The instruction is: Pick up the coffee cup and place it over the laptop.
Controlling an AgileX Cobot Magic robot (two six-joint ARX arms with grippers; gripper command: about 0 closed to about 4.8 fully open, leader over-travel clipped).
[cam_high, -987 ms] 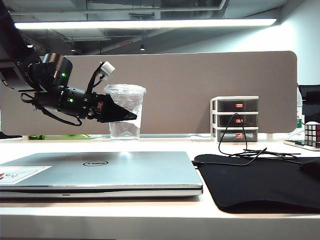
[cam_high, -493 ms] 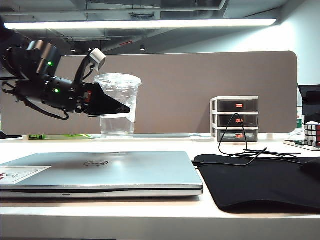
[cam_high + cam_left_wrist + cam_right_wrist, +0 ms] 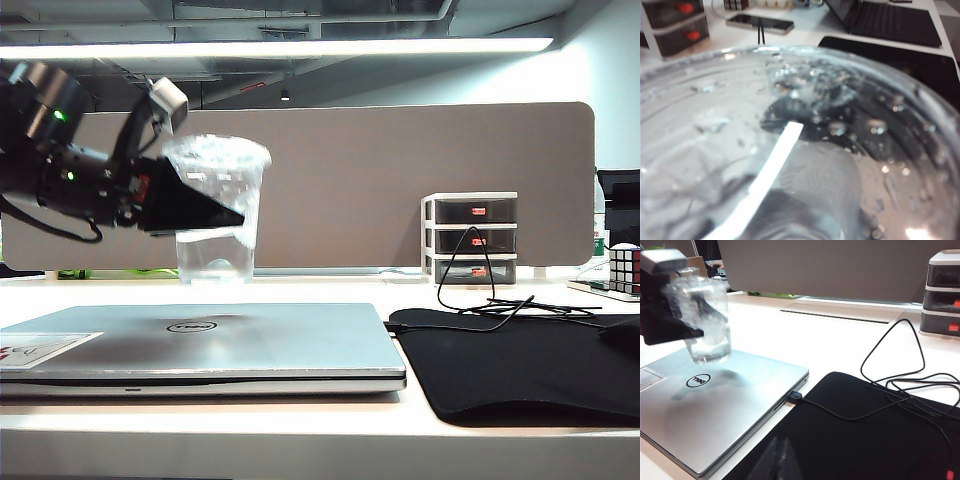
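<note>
Droplets on the coffee cup [image 3: 805, 150] filled my left wrist view; outside, my left claw [image 3: 200, 205] gripped it above the laptop [image 3: 200, 345]; my right claw [image 3: 777, 462] was shut.

Bright ceiling strip light [image 3: 290, 46]; left wrist view blurred.

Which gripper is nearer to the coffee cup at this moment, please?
Left. The left gripper clamps the coffee cup above the laptop; the right gripper sits shut, far off beside the mouse mat.
</note>
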